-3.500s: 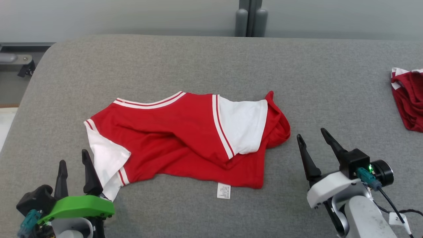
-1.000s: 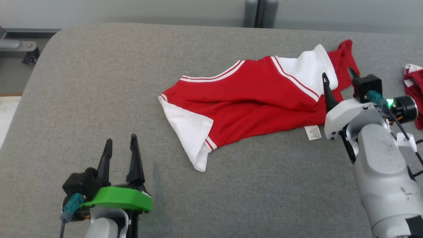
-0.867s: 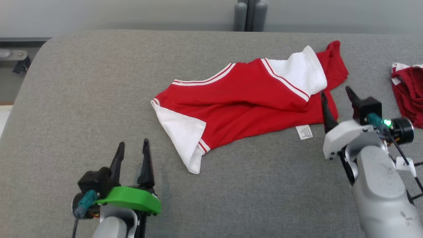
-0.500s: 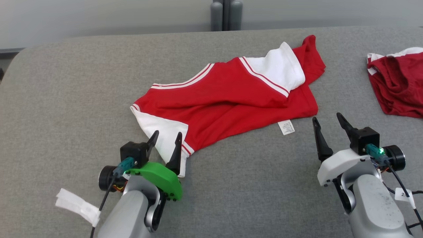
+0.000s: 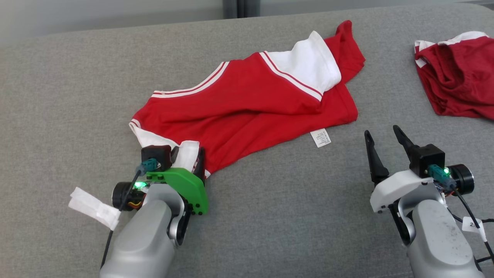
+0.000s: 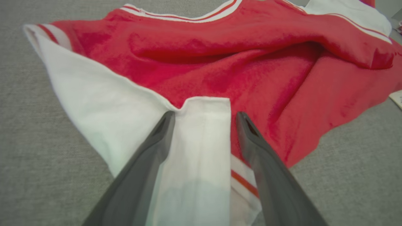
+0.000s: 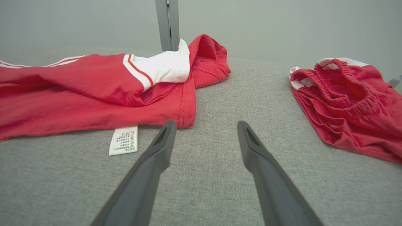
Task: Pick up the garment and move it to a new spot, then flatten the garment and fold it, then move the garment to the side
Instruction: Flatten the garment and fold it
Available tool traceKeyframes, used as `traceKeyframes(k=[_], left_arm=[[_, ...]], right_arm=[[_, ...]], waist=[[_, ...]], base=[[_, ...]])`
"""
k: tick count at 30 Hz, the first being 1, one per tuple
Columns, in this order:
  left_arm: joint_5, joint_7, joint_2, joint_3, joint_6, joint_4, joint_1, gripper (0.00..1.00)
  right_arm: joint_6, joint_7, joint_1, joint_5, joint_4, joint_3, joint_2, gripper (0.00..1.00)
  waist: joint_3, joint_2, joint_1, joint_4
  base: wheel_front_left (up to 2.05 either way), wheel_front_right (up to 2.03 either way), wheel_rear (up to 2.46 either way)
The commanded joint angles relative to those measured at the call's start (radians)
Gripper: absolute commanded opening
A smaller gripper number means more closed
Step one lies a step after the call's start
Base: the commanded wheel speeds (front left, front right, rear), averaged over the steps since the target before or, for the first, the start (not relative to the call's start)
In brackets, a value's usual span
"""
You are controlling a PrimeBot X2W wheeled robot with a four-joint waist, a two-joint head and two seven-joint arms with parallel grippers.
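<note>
Flattening is judged to be the step in hand, with the red-and-white garment [image 5: 247,100] spread crookedly across the middle of the grey padded surface [image 5: 270,216], its body creased and one white sleeve folded back over the far end. The left gripper [image 5: 187,154] is seen at the near sleeve [image 6: 103,116]. Its fingers are parted and set down either side of a turned-over flap of white cloth, which lies between them but is not yet pinched. The right gripper [image 5: 380,131] is held wide apart over bare surface, near the garment's hem corner and its white label [image 5: 320,138] but touching neither. A second red garment [image 5: 455,77] is bunched well off to the right.

The next move, it is judged, calls for the left fingers to be closed on the sleeve flap while the right gripper is kept open and clear of the cloth, so that the flap can be turned out flat — the folded-back far sleeve would then have to be opened out before any fold is made.
</note>
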Motion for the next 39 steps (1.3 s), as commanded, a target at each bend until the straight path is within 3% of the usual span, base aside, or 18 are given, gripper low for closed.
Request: traceKeyframes(k=[1,4,6,7,8,10,11,12,21,27,31,32,33,34,35,39], left_arm=[[-0.021,-0.002,0.005,-0.009,0.005,0.022,-0.024,1.0],[-0.047,-0.01,0.005,-0.029,0.01,0.055,-0.05,0.99],[-0.065,-0.019,0.005,-0.044,0.014,0.074,-0.064,0.89],[-0.07,-0.021,0.005,-0.05,0.018,0.082,-0.069,0.71],[-0.08,-0.029,0.005,-0.056,0.023,0.091,-0.075,0.48],[-0.094,-0.04,0.005,-0.065,0.028,0.101,-0.082,0.24],[-0.103,-0.047,0.005,-0.068,0.03,0.104,-0.086,0.18],[-0.111,-0.051,0.005,-0.074,0.031,0.108,-0.089,0.0],[-0.133,-0.101,0.005,-0.079,0.03,0.058,-0.054,0.0],[-0.034,-0.1,0.031,0.062,0.066,-0.189,0.102,0.0],[0.027,-0.1,0.026,0.155,0.062,-0.318,0.241,0.0],[0.039,-0.1,0.023,0.175,0.057,-0.338,0.276,0.05],[0.046,-0.1,0.02,0.192,0.053,-0.35,0.301,0.34],[0.054,-0.101,0.018,0.209,0.047,-0.366,0.325,0.84],[0.064,-0.1,0.014,0.239,0.038,-0.386,0.363,1.0],[0.085,-0.1,0.008,0.294,0.019,-0.422,0.425,1.0]], right_arm=[[-0.002,-0.004,-0.011,0.009,-0.005,0.002,-0.003,1.0],[-0.002,-0.004,-0.015,0.011,-0.006,0.005,-0.003,1.0],[-0.002,-0.004,-0.016,0.011,-0.006,0.005,-0.003,1.0],[-0.002,-0.004,-0.015,0.011,-0.006,0.004,-0.003,1.0],[-0.002,-0.004,-0.014,0.011,-0.006,0.003,-0.003,1.0],[-0.002,-0.004,-0.013,0.011,-0.005,0.001,-0.003,1.0],[-0.002,-0.004,-0.011,0.01,-0.005,-0.001,-0.003,1.0],[-0.002,-0.004,-0.008,0.008,-0.005,-0.003,-0.003,1.0],[-0.002,-0.005,0.017,-0.002,-0.007,-0.02,-0.003,1.0],[-0.002,-0.005,0.052,-0.007,-0.013,-0.055,-0.004,1.0],[-0.002,-0.005,0.077,-0.004,-0.016,-0.071,-0.003,1.0],[-0.002,-0.005,0.082,-0.001,-0.016,-0.072,-0.003,1.0],[-0.002,-0.005,0.087,0.001,-0.016,-0.074,-0.003,1.0],[-0.002,-0.005,0.093,0.004,-0.015,-0.073,-0.003,1.0],[-0.002,-0.005,0.101,0.009,-0.015,-0.072,-0.004,1.0],[-0.002,-0.005,0.119,0.02,-0.021,-0.069,-0.003,1.0]], waist=[[0.008,0.0,0.0,-0.009],[0.012,0.0,0.0,-0.015],[0.013,0.0,0.0,-0.016],[0.013,0.0,0.0,-0.017],[0.012,0.0,0.0,-0.017],[0.011,0.0,0.0,-0.017],[0.01,0.0,0.0,-0.015],[0.008,0.0,0.0,-0.013],[-0.026,0.0,0.0,0.027],[-0.06,0.0,0.0,0.077],[-0.083,0.0,0.0,0.1],[-0.088,0.0,0.0,0.104],[-0.093,0.0,0.0,0.108],[-0.098,0.0,0.0,0.111],[-0.107,0.0,0.0,0.115],[-0.124,0.0,0.0,0.119]], base=[[0.0,0.0,0.0],[0.0,0.0,0.0],[0.0,0.0,0.0],[0.0,0.0,0.0],[0.0,0.0,0.0],[0.0,0.0,0.0],[0.0,0.0,0.0],[0.0,0.0,0.0],[0.0,0.0,0.0],[0.0,0.0,0.0],[0.0,0.0,0.0],[0.0,0.0,0.0],[0.0,0.0,0.0],[0.0,0.0,0.0],[0.0,0.0,0.0],[0.0,0.0,0.0]])
